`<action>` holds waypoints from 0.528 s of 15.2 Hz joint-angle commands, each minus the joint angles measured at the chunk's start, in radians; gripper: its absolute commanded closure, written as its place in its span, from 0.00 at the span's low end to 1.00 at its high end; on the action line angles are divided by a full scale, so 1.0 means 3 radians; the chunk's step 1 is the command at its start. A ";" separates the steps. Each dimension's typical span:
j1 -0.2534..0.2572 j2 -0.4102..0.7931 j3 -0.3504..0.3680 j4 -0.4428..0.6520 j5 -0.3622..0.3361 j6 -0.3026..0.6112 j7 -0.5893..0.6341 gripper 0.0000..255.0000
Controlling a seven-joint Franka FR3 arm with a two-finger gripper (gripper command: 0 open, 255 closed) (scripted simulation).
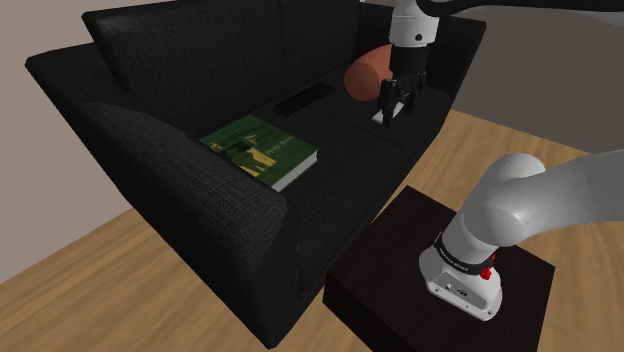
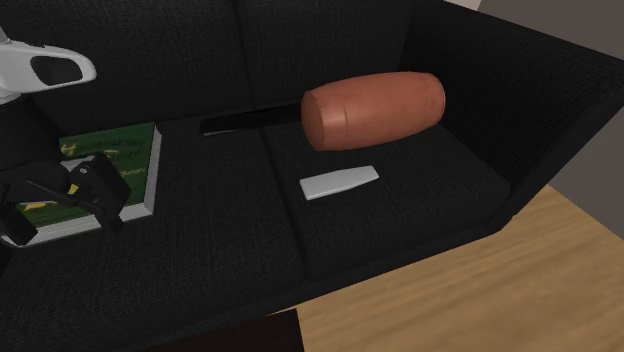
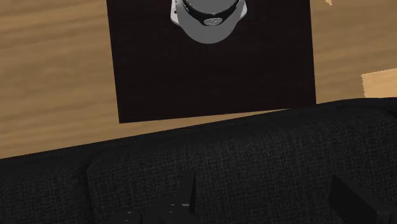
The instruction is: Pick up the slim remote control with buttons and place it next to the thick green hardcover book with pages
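Note:
The slim remote [image 2: 340,182] is a pale grey flat bar lying on the black sofa's seat, just in front of a brown bolster cushion [image 2: 372,108]. The thick green book [image 1: 258,150] lies flat on the other seat cushion, toward the shoulder view's left. In the shoulder view my gripper [image 1: 397,106] hangs over the remote [image 1: 385,114], open and holding nothing. The second exterior view shows the gripper [image 2: 62,215] close to the camera, overlapping the book [image 2: 110,150]. In the wrist view the two fingers [image 3: 188,191] stand far apart over the sofa's front edge.
A flat black slim thing [image 1: 300,98] lies at the back of the seat between book and bolster [image 1: 368,72]. The sofa's arm [image 1: 190,190] and back wall in the seat. My dark stand [image 1: 400,270] sits on the wooden floor in front of the sofa.

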 commanded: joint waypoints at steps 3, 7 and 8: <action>-0.0079 0.0201 -0.0026 0.0027 -0.0009 0.0200 0.0114 0.00; -0.0232 0.0610 -0.0088 0.0120 -0.0027 0.0571 0.0337 0.00; -0.0269 0.0712 -0.0106 0.0150 -0.0030 0.0657 0.0392 0.00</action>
